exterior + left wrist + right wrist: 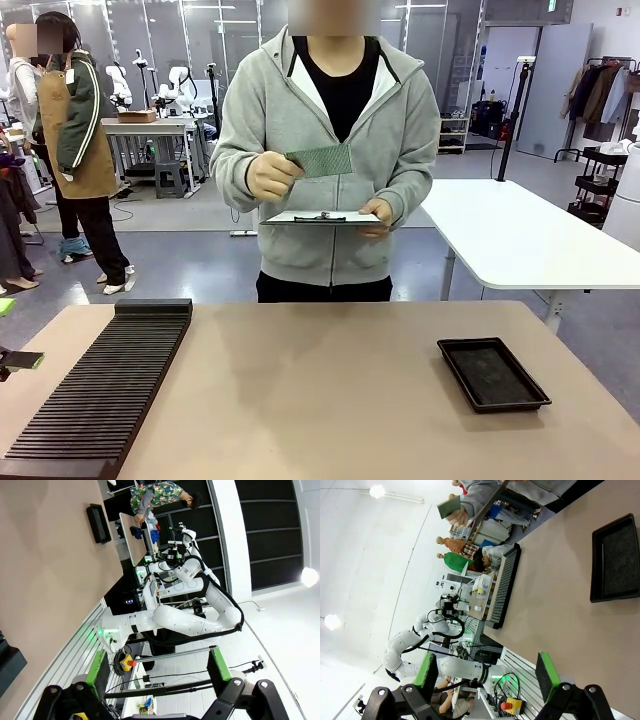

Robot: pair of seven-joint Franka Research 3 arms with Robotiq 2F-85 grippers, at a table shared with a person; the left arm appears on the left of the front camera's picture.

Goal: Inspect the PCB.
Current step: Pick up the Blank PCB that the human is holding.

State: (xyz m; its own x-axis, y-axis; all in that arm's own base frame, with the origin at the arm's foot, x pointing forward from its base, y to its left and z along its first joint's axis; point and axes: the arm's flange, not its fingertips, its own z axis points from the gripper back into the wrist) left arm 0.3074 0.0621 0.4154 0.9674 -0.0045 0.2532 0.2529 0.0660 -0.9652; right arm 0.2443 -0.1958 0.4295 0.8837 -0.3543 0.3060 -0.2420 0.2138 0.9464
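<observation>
A person across the table holds the green PCB (320,160) up at chest height in one hand, above a grey clipboard (320,216) held in the other. The right wrist view shows the PCB (449,508) pinched in that hand near its top edge. My left gripper (157,675) is open with nothing between its green-padded fingers (97,672), and one tip of it peeks in at the front view's left edge (22,360). My right gripper (485,677) is also open and empty, off the table's near side. Both are far from the PCB.
A long black slotted rack (100,390) lies along the left of the tan table (320,400). A shallow black tray (492,373) sits at the right. A white table (520,235) stands behind the person, and another person stands far back left.
</observation>
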